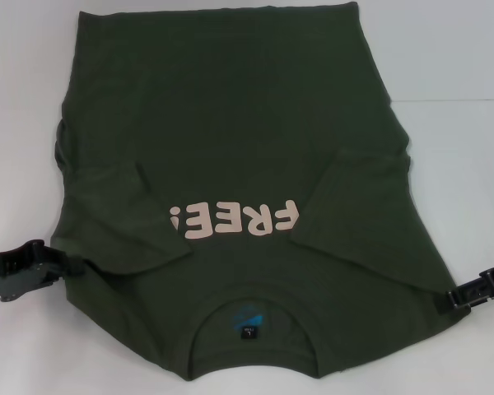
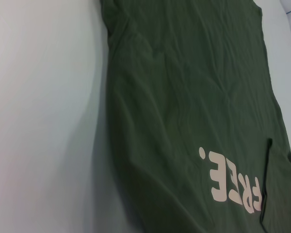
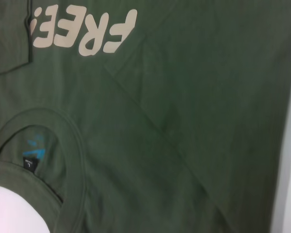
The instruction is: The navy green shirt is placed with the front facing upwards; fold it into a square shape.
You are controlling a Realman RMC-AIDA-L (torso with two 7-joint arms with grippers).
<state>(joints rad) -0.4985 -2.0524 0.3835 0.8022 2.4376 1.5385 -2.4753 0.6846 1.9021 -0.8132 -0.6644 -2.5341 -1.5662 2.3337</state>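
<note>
Both sleeves folded inward on the navy green shirt (image 1: 230, 123); left gripper (image 1: 33, 265) and right gripper (image 1: 477, 290) flank its near shoulders, the left closed, the right's finger state impossible to tell, seemingly placed for the next fold.

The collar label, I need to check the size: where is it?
In the head view, the label sits inside the shirt's collar, nearest the robot, below the print.

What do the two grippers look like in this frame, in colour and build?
Only the head view shows them. The left gripper is glossy black with a chunky, angular body of jointed blocks. The right gripper is also black, slimmer, built of stacked ribbed segments. No cables, labels or markings are visible on either. Both contrast with the white table and the navy green shirt.
</note>
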